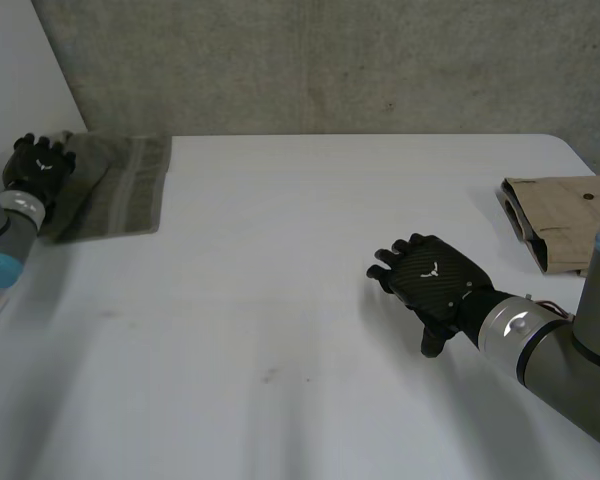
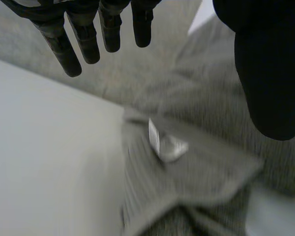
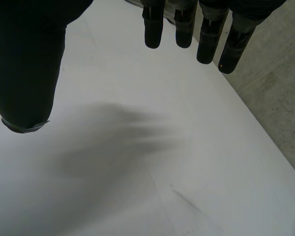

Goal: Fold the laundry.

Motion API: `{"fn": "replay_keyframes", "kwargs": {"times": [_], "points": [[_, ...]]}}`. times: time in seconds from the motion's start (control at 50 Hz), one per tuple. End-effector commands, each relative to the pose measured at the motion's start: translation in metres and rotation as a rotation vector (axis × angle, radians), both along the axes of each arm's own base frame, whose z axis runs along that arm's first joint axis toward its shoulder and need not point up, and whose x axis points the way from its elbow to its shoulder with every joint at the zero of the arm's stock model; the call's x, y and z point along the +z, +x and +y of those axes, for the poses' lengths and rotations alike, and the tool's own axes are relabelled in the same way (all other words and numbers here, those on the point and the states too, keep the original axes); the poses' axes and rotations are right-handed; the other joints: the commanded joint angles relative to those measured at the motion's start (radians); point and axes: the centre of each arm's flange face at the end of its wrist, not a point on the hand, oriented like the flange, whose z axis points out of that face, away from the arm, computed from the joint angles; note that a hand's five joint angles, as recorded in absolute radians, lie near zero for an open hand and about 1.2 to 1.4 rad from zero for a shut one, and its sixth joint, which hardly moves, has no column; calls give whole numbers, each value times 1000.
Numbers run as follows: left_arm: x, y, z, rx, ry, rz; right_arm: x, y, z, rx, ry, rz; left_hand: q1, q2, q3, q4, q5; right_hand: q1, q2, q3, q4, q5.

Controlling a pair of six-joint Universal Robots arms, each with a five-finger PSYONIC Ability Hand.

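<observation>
Grey-green folded towel [image 1: 115, 185] at white worktop's [image 1: 280, 300] far left corner, left hand [image 1: 40, 165] over its edge, straight-fingered, holding nothing, wrist view adds its small white label [image 2: 164, 142], right hand [image 1: 430, 280] spread empty above bare worktop, tan folded garment [image 1: 560, 220] cut off at right edge

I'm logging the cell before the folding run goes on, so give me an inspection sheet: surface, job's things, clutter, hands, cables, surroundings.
Surface: white table, a few faint dark marks.
Job's things: grey-green towel at the far left corner, its white label showing; folded tan garment at the right edge.
Clutter: nothing seen.
Hands: left hand over the towel's left end, fingers straight, holding nothing; right hand above bare table, fingers straight, holding nothing.
Cables: a short thin wire at the right wrist.
Surroundings: grey concrete wall behind the table.
</observation>
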Motion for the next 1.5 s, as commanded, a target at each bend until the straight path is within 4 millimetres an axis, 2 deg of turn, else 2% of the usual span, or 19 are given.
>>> {"fn": "replay_keyframes", "kwargs": {"times": [0.02, 0.2, 0.28, 0.32, 0.34, 0.44, 0.52, 0.62, 0.72, 0.78, 0.92, 1.02, 1.12, 1.14, 1.16, 1.18, 1.3, 1.4, 1.5], "points": [[-22, 18, -12, 33, 15, -18, -4, 0, -2, -1, 2, 2, -11, -20, -27, -20, -38, -24, -46, -41, -58, -67], [-38, 27, -17, 48, 84, -11, -5, 0, -2, -1, 5, 3, 100, 91, 84, 91, 74, -24, -46, -41, -58, -67], [-37, 27, -18, 55, 87, -9, -6, 0, -2, -1, 6, 4, 498, 489, 482, 490, 472, -24, -46, -41, -58, -67], [-34, 21, -17, 63, 82, -9, -6, 0, -2, -3, 3, 3, 1047, 1038, 1030, 1038, 1020, -24, -46, -41, -58, -67], [-29, 19, -17, 73, 68, -8, -6, 0, -3, -3, 5, 4, 1202, 1193, 1186, 1194, 1176, -24, -46, -41, -58, -67], [2, 4, -17, 121, -9, 15, -6, 0, -3, -3, 5, 4, 1204, 1195, 1188, 1195, 1178, -24, -46, -41, -58, -67], [30, -34, 2, 67, 2, 145, -6, 0, -3, -4, 5, 4, 1204, 1195, 1188, 1195, 1178, -24, -46, -41, -58, -67], [62, -56, 30, 26, 38, 308, -5, 0, -4, -7, 0, 3, 1204, 1195, 1188, 1195, 1178, -24, -46, -41, -58, -67], [92, -118, 86, -118, 107, 466, -5, -2, -5, -15, -2, 3, 1204, 1195, 1188, 1195, 1178, -24, -46, -41, -58, -67], [109, -138, 116, -181, 137, 528, -5, -2, -7, -24, 0, 1, 1204, 1195, 1188, 1195, 1178, -24, -46, -41, -58, -67], [132, -209, 234, -469, 332, 703, 1, -15, -25, -115, -28, -13, 1204, 1195, 1188, 1195, 1178, -24, -46, -41, -58, -67], [115, -251, 319, -657, 561, 768, 9, -22, -35, -209, -33, -44, 1204, 1195, 1188, 1195, 1178, -24, -46, -41, -58, -67], [93, -272, 368, -733, 708, 759, 13, -31, -46, -287, -29, -68, 1204, 1195, 1188, 1195, 1178, -24, -46, -41, -58, -67], [90, -274, 372, -740, 720, 752, 13, -32, -47, -292, -30, -69, 943, 933, 926, 934, 916, -24, -46, -41, -58, -67], [86, -276, 376, -736, 722, 737, 13, -34, -48, -299, -31, -71, 303, 294, 287, 295, 277, -24, -46, -41, -58, -67], [86, -277, 376, -735, 719, 736, 13, -34, -48, -300, -29, -70, 155, 146, 138, 146, 128, -24, -46, -41, -58, -67], [94, -263, 345, -643, 638, 773, 13, -33, -47, -292, -24, -71, 18, 9, 2, 9, -8, -24, -46, -41, -58, -67], [106, -225, 298, -477, 529, 805, 13, -32, -45, -280, -23, -65, 36, 27, 19, 27, 9, -24, -46, -41, -58, -67], [101, -198, 289, -383, 519, 766, 15, -29, -39, -264, -15, -59, 62, 53, 46, 54, 36, -24, -46, -41, -58, -67]]}}
